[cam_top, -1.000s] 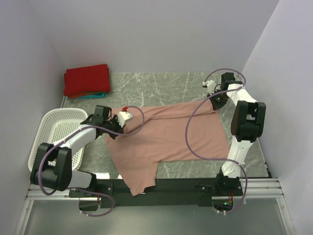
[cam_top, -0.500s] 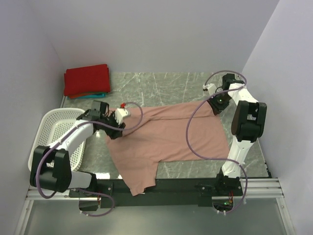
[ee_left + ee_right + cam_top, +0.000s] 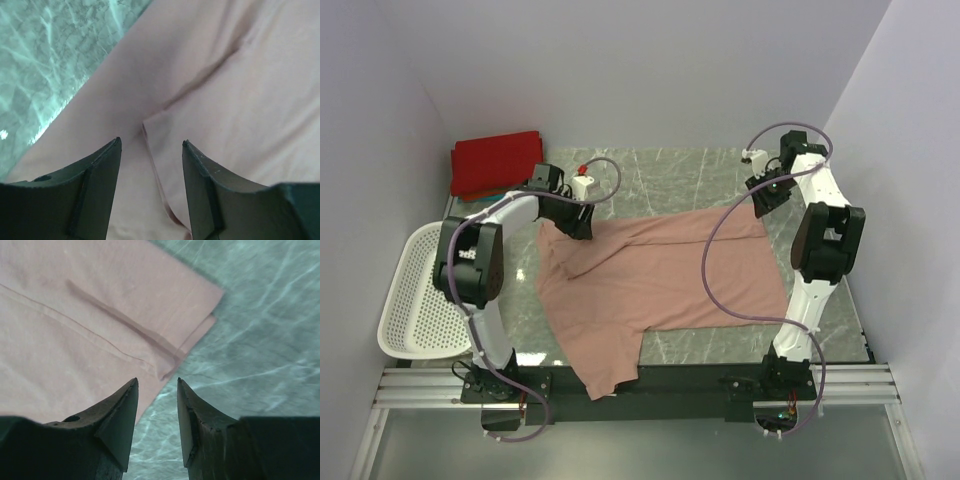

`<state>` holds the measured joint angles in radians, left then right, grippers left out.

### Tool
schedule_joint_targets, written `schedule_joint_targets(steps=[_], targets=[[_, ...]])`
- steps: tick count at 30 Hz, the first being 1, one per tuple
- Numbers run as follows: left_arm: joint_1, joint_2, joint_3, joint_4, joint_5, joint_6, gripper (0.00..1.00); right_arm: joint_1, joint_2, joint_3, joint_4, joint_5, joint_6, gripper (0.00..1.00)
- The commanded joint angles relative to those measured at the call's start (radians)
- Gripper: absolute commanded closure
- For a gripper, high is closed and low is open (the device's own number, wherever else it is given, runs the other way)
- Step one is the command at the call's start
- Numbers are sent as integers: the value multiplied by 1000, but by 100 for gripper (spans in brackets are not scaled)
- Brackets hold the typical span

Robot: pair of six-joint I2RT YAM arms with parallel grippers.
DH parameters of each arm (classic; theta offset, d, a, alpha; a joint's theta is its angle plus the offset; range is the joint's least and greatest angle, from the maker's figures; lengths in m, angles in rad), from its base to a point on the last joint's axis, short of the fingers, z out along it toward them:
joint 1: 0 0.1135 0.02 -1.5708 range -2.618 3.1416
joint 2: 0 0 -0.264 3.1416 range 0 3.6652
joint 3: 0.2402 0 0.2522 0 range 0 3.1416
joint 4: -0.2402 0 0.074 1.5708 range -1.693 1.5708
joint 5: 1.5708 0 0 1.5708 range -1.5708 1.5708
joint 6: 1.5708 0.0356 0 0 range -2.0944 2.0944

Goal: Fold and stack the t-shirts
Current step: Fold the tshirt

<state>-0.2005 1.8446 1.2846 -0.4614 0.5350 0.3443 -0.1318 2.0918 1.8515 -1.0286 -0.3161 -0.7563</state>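
A large dusty-pink t-shirt [image 3: 660,275] lies spread flat across the marble table [image 3: 660,180]. My left gripper [image 3: 580,222] hovers over its far-left part, open, with a fold seam of the pink cloth [image 3: 240,100] below the gap and nothing held [image 3: 151,142]. My right gripper [image 3: 761,205] is at the shirt's far-right corner, open [image 3: 157,381], just above the hem corner of the pink shirt [image 3: 75,315] and bare table. A folded red t-shirt [image 3: 498,162] rests on a teal one [image 3: 515,195] at the far left.
A white perforated basket [image 3: 420,290] stands at the left edge next to the left arm's base. Purple walls close in the table on the left, back and right. The shirt's lower-left part hangs over the near table edge [image 3: 600,375].
Both grippers have opened and let go of the pink shirt. The left arm swung from beside the basket toward the far side; the right gripper drew back a little.
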Motion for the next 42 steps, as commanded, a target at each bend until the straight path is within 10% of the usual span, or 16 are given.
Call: schedule_joint_targets(steps=[1, 15, 23, 31, 35, 42], targets=[[-16, 48, 90, 0, 2, 5, 43, -6, 24, 20, -56, -17, 49, 56], [-60, 131, 111, -22, -18, 90, 51, -17, 28, 21, -56, 11, 38, 57], [-102, 1, 91, -135, 83, 124, 99, -17, 30, 32, -62, 11, 34, 58], [-281, -71, 42, -252, 114, 133, 99, -19, 36, 35, -60, 25, 28, 58], [-358, -82, 30, -353, 120, 221, 58, -17, 37, 46, -68, 34, 20, 59], [-295, -176, 24, -415, 106, 227, 61, -9, 50, 49, -99, 32, -4, 59]])
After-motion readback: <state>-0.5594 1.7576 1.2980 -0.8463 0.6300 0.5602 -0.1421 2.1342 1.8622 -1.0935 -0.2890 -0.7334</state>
